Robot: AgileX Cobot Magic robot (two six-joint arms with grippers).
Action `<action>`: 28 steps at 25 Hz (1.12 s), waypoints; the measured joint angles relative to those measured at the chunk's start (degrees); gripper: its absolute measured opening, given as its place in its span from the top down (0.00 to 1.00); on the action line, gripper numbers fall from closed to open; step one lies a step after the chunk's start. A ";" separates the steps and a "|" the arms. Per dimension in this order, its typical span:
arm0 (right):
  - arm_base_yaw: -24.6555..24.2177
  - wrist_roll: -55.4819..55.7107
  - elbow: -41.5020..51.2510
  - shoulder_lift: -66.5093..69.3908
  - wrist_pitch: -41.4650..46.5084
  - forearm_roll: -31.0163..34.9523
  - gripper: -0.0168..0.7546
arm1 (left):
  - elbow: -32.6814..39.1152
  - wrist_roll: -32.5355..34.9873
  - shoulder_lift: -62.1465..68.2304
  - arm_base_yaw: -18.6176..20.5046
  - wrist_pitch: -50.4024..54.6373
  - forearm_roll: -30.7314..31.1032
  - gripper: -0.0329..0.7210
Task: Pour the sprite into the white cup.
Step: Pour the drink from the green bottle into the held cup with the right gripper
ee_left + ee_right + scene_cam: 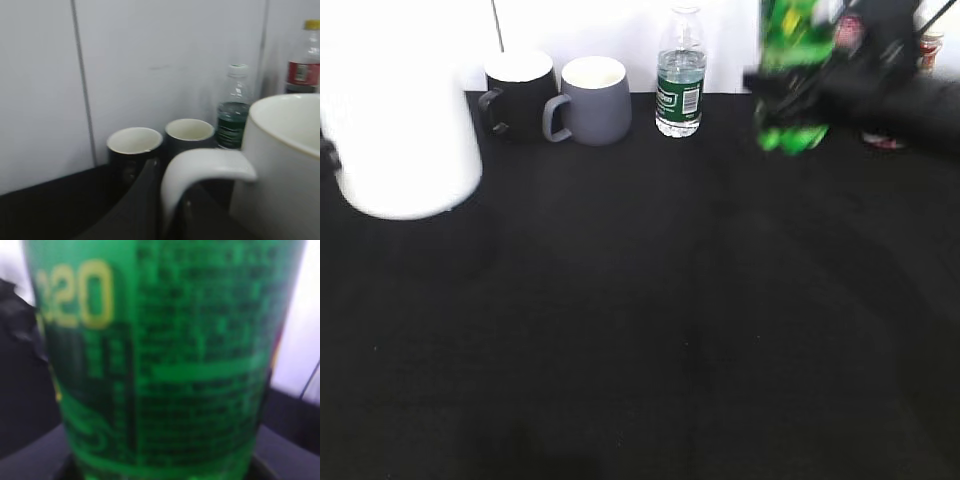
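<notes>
The white cup [402, 140] hangs above the table at the left edge, blurred. In the left wrist view my left gripper [172, 205] is shut on the loop handle of the white cup [285, 170], with one dark finger on each side of the handle. The sprite [790, 70], a bright green bottle, is held off the table at the upper right by my right gripper [825, 90], and its base is clear of the cloth. The sprite's label [165, 360] fills the right wrist view and hides the jaws.
A black mug [520, 90], a grey mug [595, 100] and a small clear water bottle [681, 75] stand in a row at the back by the white wall. A cola bottle [302, 65] stands at the back right. A black cloth [650, 330] covers the table.
</notes>
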 joint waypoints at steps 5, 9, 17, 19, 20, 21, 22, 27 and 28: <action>0.00 23.92 0.50 -13.22 9.53 -28.20 0.46 | -0.11 -8.44 0.00 0.00 -3.62 7.18 0.91; 0.31 36.38 0.54 -19.13 10.70 -41.41 0.46 | -3.40 -17.60 -0.05 0.00 -5.89 17.99 0.91; 8.62 57.22 0.54 -21.17 10.15 -67.91 0.46 | -11.97 -26.31 3.29 -0.08 -10.53 28.34 0.91; 8.62 61.97 0.54 -22.30 9.41 -72.61 0.46 | -14.14 -25.48 6.70 -2.75 -12.16 28.34 0.91; 8.62 62.72 0.54 -22.85 9.49 -72.91 0.46 | -16.42 -24.97 9.86 -5.26 -12.91 28.05 0.91; 8.62 63.20 0.54 -23.23 9.38 -72.91 0.46 | -18.70 -24.07 12.06 -7.21 -13.05 27.56 0.91; 8.62 63.41 0.61 -23.28 9.32 -72.91 0.46 | -20.89 -23.59 14.02 -8.78 -13.11 27.51 0.91; 8.62 62.43 5.57 -22.19 10.01 -72.91 0.47 | -23.96 -21.72 18.27 -9.52 -13.51 26.06 0.91; 8.62 62.37 5.57 -22.19 10.51 -72.91 0.47 | -24.45 -20.91 19.88 -9.83 -13.45 25.92 0.91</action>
